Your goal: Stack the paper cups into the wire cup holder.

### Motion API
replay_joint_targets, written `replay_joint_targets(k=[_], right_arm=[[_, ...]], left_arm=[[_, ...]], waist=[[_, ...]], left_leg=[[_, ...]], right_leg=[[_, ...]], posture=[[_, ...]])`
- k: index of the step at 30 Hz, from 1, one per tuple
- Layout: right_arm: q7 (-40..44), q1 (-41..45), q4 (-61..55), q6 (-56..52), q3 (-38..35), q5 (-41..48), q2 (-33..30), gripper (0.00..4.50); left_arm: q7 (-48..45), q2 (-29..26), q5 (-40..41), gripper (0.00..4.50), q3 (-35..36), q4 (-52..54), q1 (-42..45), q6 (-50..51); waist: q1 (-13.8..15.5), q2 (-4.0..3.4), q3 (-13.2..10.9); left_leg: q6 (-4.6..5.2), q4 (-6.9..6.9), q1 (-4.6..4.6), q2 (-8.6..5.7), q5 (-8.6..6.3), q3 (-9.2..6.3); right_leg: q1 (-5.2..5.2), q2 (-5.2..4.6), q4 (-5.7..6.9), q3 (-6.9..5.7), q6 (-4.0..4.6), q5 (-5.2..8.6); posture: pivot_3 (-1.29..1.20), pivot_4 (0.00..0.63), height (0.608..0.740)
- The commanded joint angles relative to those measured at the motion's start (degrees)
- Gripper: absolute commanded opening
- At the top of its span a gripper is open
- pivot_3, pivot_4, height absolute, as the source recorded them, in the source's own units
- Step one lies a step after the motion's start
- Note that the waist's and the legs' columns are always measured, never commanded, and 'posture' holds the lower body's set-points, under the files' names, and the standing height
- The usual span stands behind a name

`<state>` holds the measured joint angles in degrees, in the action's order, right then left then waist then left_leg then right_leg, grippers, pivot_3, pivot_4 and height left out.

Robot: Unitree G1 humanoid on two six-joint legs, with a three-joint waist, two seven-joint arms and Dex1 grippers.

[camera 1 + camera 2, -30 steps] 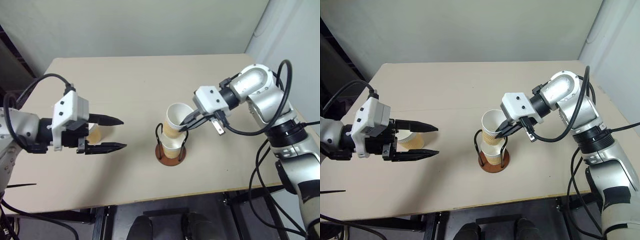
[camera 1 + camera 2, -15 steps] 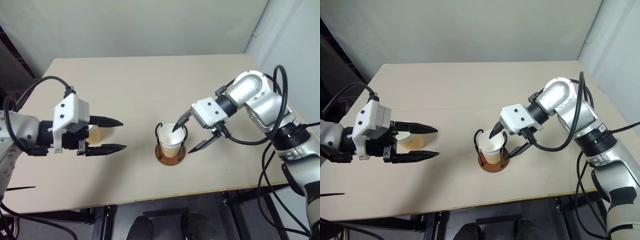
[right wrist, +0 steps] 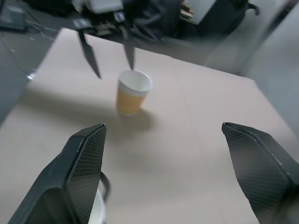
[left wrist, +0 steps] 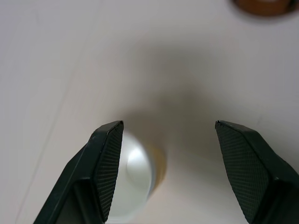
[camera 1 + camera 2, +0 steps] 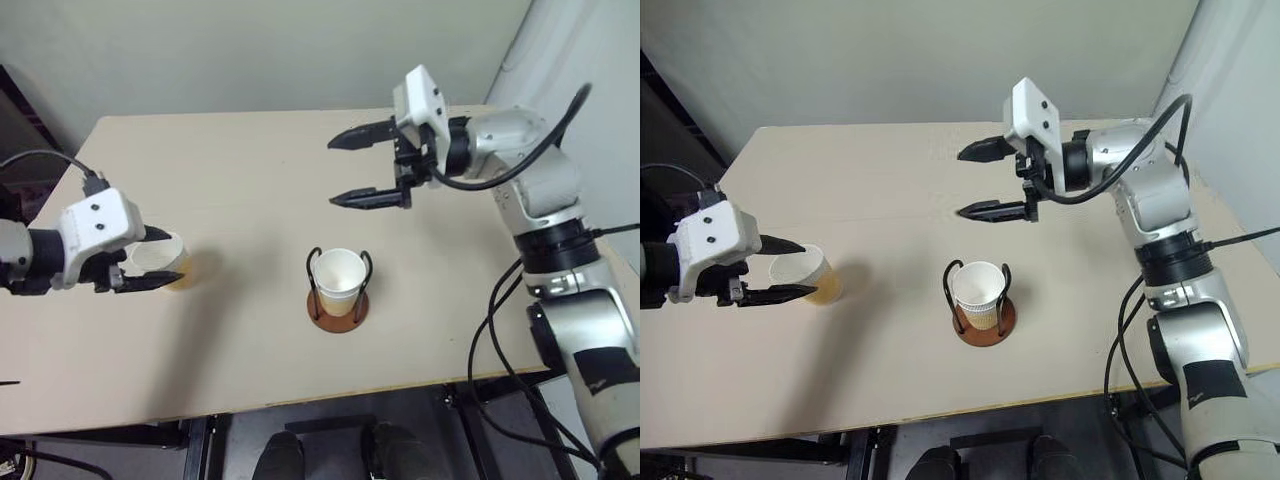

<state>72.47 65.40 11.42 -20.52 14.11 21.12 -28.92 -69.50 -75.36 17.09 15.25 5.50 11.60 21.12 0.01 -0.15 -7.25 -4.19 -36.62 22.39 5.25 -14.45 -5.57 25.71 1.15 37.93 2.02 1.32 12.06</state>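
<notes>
So the last loose pale yellow-tan paper cup stands upright on the beige bench, right between the left gripper's part-open jaws. The right gripper, open and empty, hangs far off. The reddish-brown disc wire cup holder already holds cups. The right wrist view shows the loose cup far off; the left wrist view gives its white inside, partly between the jaws.

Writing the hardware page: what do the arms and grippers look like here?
Both arms are silver-grey metal with rounded joint housings and loose black cables looped outside. Each wrist carries a boxy white housing. The left gripper and right gripper each have two long, tapering black fingers with a fine cross-hatched texture on the inner pads. The right forearm bears a black band near the base.
</notes>
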Motion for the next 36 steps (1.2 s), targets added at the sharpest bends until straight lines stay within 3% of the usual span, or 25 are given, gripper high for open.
replay_joint_targets(k=[1,10,13,20,21,25,31,36], right_arm=[[-0.7,0.0,-5.3,-2.2,-2.4,1.7,0.4,4.09],[-0.2,-1.7,-9.4,-5.5,-3.3,2.0,-0.8,4.09],[-0.2,-1.9,-10.4,-6.5,-3.7,2.2,-1.5,4.12],[0.4,-2.6,-11.8,-7.6,-4.2,2.5,-3.0,4.12],[0.6,-2.7,-11.9,-7.6,-4.3,2.6,-3.2,4.12],[2.7,-2.5,-10.8,-7.1,-5.6,2.9,-6.3,4.12],[14.6,-9.3,-15.8,-5.6,-8.1,7.2,-17.1,4.12],[16.6,-17.1,-16.9,-3.8,-13.3,6.9,-26.8,4.12]], left_arm=[[0.0,-2.1,-5.4,3.37,-3.9,-4.0,2.7,-4.4],[0.3,2.1,-12.4,3.37,-13.9,-11.2,11.0,-8.0],[-0.2,2.8,-13.2,2.73,-14.9,-12.2,12.2,-8.7],[-2.4,3.3,-12.5,0.22,-15.4,-11.8,13.3,-9.6],[-2.8,3.5,-12.1,0.05,-15.2,-11.2,13.4,-9.5],[-5.3,3.7,-9.1,0.05,-13.9,-7.6,15.1,-8.9],[-10.9,7.0,1.4,0.05,-13.4,1.0,24.0,-5.4],[-19.2,15.3,9.4,0.05,-17.9,2.4,41.5,-4.4]], waist=[[0.1,0.0,0.0],[0.1,0.05,0.0],[0.1,0.05,0.0],[0.1,0.07,0.0],[0.1,0.07,0.0],[0.2,0.09,0.1],[0.9,0.2,0.1],[1.5,0.21,0.1]], left_leg=[[-0.03,-0.02,0.08,0.01,-0.01,-0.02],[-0.15,-0.1,0.25,0.01,-0.07,-0.07],[-0.15,-0.12,0.25,-0.02,-0.07,-0.06],[-0.15,-0.12,0.24,-0.09,-0.07,-0.06],[-0.15,-0.12,0.24,-0.08,-0.07,-0.06],[-0.16,-0.23,0.28,-0.08,-0.07,-0.08],[-0.2,-0.5,0.55,-0.28,-0.08,-0.09],[-0.27,-0.75,0.58,-0.42,-0.04,0.11]], right_leg=[[0.06,0.0,0.0,-0.05,-0.01,-0.01],[0.15,-0.01,-0.02,-0.13,-0.03,-0.02],[0.16,0.0,-0.01,-0.13,-0.05,-0.03],[0.16,0.16,0.0,-0.16,-0.08,-0.05],[0.16,0.18,0.0,-0.16,-0.08,-0.05],[0.15,0.2,0.0,-0.17,-0.15,-0.09],[0.09,0.18,-0.06,-0.15,-0.2,-0.12],[-0.1,0.17,-0.09,-0.15,-0.47,-0.27]], posture=[[0.0,0.15,0.74],[0.0,0.15,0.74],[0.0,0.15,0.74],[0.0,0.15,0.74],[0.0,0.15,0.74],[0.0,0.15,0.74],[0.0,0.15,0.74],[0.0,0.15,0.74]])
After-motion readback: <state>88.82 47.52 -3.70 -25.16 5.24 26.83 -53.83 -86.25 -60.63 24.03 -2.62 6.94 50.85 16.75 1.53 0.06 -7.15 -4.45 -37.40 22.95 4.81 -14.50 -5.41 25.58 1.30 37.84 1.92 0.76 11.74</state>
